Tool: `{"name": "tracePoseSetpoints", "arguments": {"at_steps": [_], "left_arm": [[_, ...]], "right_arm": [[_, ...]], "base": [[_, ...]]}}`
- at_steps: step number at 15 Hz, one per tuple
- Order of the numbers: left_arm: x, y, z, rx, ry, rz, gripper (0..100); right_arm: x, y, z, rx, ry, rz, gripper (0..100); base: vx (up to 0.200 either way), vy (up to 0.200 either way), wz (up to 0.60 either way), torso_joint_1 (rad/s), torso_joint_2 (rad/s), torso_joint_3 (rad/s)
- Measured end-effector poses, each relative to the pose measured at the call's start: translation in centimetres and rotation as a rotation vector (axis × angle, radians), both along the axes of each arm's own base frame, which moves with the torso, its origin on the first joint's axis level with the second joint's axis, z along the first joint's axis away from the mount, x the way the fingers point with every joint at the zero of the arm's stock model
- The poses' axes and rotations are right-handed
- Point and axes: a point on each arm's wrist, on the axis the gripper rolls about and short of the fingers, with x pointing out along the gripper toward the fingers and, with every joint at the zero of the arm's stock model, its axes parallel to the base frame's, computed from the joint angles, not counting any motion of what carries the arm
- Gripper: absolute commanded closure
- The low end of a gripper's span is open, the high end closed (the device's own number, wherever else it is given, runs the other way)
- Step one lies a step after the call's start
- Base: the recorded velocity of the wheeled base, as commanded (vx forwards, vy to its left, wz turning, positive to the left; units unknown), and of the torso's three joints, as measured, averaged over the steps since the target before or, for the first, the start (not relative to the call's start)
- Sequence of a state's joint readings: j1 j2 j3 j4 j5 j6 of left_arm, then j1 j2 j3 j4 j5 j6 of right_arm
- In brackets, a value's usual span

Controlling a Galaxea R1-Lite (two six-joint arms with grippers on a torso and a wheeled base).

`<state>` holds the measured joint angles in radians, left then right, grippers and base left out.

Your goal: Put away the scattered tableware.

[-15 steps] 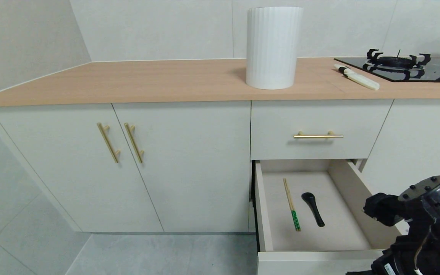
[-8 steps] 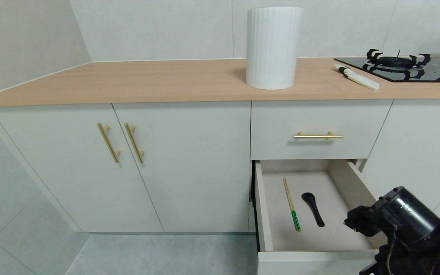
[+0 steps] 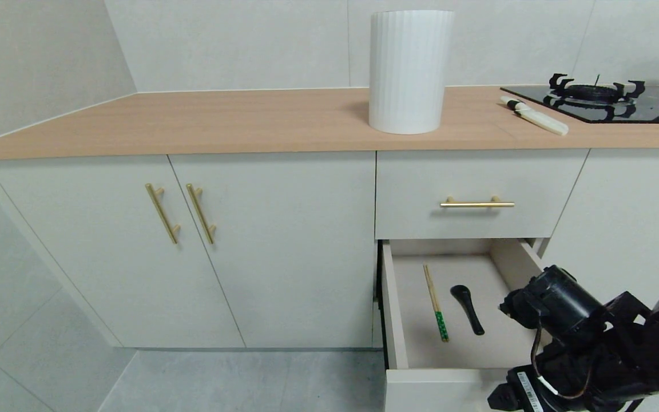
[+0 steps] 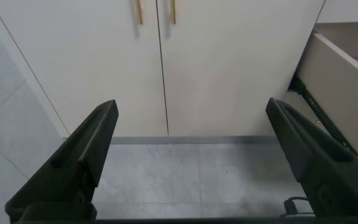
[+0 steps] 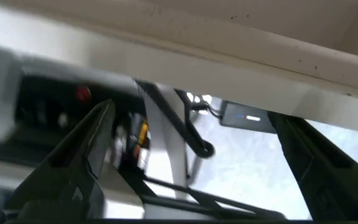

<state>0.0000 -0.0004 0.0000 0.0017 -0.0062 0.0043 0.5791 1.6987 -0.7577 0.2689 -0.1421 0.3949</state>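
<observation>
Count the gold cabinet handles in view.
3: left door handle and right door handle, upright, side by side; drawer handle on the closed drawer. Another may hide on the open drawer.

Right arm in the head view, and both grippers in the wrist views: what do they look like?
The right arm is black, with a glossy cylindrical housing, a thin black cable looping beside it and a white printed label lower down. The left gripper and right gripper each have two black wedge-shaped fingers.

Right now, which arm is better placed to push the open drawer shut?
Right, probably: the right gripper is by the drawer front, while the left gripper faces the cabinet doors farther left.
</observation>
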Motion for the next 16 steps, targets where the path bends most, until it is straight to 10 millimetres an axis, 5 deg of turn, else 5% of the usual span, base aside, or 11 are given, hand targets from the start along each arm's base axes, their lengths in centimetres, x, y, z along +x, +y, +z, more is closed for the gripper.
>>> {"name": "tracePoseSetpoints", "arguments": {"at_steps": [16], "left_arm": [[0.0,0.0,0.0,0.000,0.000,0.000,0]], "right_arm": [[4.7,0.6,-1.2,0.034,-0.242,-0.160,0]], "base": [[0.000,0.000,0.00,0.000,0.00,0.000]]}}
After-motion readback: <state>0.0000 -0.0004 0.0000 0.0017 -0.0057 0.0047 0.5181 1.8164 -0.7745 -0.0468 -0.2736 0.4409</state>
